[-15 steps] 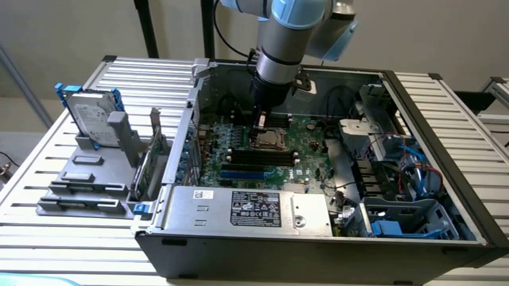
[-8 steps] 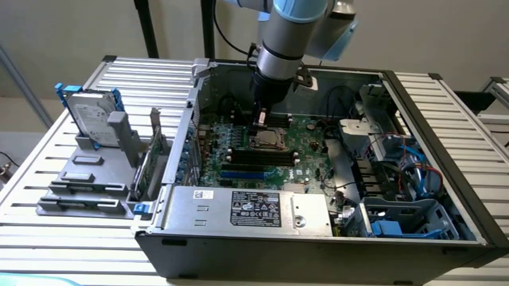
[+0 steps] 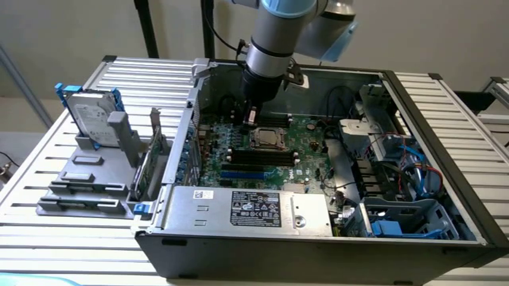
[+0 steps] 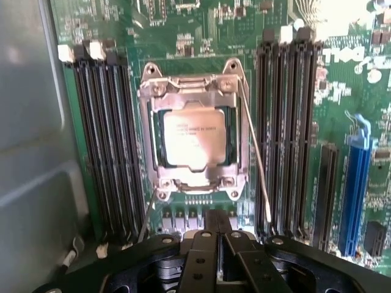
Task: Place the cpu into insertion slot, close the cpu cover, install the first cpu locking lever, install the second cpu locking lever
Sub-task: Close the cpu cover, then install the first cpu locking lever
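cpu lies under the lowered cpu cover.
closed empty gripper hovers just beside; memory slots flank them, thin wire lever alongside.

A labelled silver power supply is seen inside the open computer case. Beyond it, black memory slots are seated in the green motherboard. To the exterior view's left of it, a hard drive is propped on a grey stand.

Silver-grey tubular arm, pale blue joint caps, black cable alongside; down below, black gripper studded with round screw heads
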You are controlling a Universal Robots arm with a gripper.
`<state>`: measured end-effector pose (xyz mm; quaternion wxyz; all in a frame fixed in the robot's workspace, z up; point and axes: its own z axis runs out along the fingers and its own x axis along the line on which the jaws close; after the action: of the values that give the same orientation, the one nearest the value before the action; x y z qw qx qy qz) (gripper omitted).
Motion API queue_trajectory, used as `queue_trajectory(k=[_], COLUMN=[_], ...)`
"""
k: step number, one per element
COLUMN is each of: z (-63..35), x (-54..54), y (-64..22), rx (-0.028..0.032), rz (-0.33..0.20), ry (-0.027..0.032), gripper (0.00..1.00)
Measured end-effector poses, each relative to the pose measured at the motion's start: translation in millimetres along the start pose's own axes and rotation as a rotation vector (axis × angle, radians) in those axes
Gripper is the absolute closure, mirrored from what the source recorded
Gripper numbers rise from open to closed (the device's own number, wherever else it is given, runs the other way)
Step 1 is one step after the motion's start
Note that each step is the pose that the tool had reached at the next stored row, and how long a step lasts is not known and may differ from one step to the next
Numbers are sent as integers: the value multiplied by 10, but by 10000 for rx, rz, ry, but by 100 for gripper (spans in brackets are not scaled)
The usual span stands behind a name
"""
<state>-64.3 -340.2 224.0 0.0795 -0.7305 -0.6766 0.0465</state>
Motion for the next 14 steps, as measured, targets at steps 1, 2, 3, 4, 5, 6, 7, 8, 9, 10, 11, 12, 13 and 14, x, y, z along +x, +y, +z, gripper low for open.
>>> queue_trajectory(k=[1, 2, 3, 4, 5, 6, 7, 8, 9, 10, 11, 12, 13, 14], z=[-8, -17, -23, -24, -24, -24, -24, -24, -24, -24, -24, -24, -24, -24], x=[-2, -3, -3, -3, -3, -3, -3, -3, -3, -3, -3, -3, -3, -3], y=[-17, -23, -26, -27, -27, -27, -28, -28, -28, -28, -28, -28, -28, -28], rx=[0, 0, 0, -1, 0, 0, 0, 1, 0, 0, 0, 0, 0, 0], rz=[-1, -1, -3, -4, -4, -3, -3, -2, -3, -3, -3, -3, -3, -3], ry=[1, 2, 7, 11, 12, 12, 11, 11, 11, 11, 11, 11, 11, 11], gripper=[89, 89, 89, 89, 89, 89, 89, 89, 89, 89, 89, 89, 89, 89])
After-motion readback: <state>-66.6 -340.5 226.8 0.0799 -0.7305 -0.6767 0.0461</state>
